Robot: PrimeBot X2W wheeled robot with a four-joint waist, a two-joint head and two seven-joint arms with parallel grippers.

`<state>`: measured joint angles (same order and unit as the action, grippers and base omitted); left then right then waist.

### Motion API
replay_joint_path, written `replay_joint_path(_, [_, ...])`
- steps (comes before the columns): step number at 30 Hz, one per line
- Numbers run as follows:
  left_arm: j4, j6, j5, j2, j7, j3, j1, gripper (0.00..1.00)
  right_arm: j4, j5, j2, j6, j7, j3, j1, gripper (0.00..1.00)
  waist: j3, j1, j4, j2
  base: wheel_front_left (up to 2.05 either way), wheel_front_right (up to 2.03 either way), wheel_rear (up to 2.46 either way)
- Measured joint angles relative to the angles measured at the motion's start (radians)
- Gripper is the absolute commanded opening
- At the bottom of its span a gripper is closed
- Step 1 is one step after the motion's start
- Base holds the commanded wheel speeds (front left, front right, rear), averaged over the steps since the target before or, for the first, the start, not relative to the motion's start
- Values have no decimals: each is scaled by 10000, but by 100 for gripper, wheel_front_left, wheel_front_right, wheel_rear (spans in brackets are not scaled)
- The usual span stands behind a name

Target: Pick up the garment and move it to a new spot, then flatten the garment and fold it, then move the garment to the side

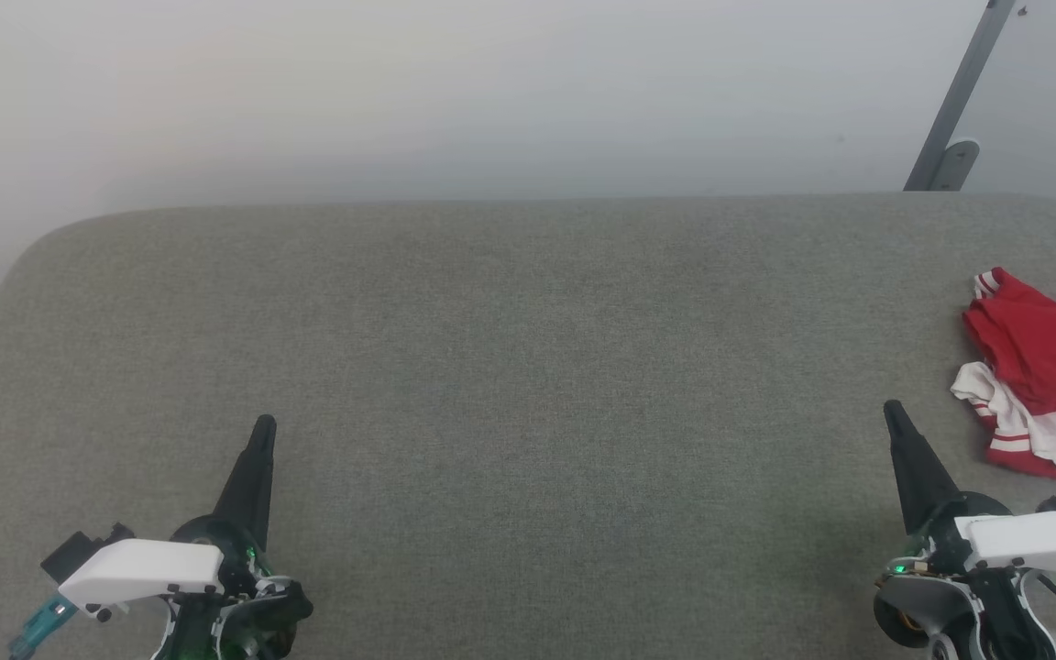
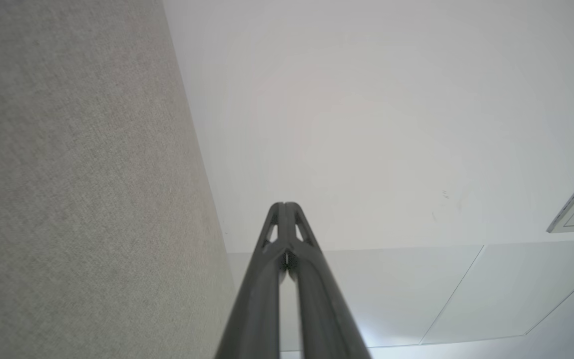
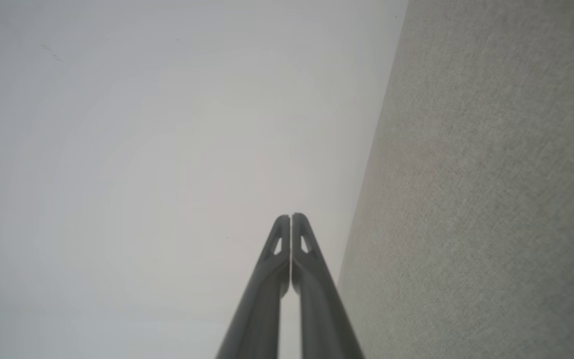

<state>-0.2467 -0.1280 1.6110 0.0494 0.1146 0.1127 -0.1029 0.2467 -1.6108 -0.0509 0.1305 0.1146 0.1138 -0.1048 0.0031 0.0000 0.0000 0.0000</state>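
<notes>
- Where the grey fabric surface (image 1: 528,367) meets the pale wall (image 1: 491,92), a metal bar (image 1: 959,92) slants.
- Crumpled, the garment (image 1: 1041,367) lies near the right gripper (image 1: 891,408).
- Fingers pressed together on nothing: left gripper (image 1: 264,423), and the right likewise.

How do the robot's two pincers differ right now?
The left pincer sits far from the red garment; the right pincer is close beside it, not touching. The left one's tip leans rightward, the right one's leftward. Both are shut, empty and dark.

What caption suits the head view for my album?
Left gripper and right gripper, both shut, over the grey table; crumpled red garment lies far right.
</notes>
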Motion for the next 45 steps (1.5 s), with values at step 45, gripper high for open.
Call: replay_joint_path(45, [2,0,0,0,0,0,0,0,0,0,0,0,0,2,-1,0,0,-1,0,0,0,0,0])
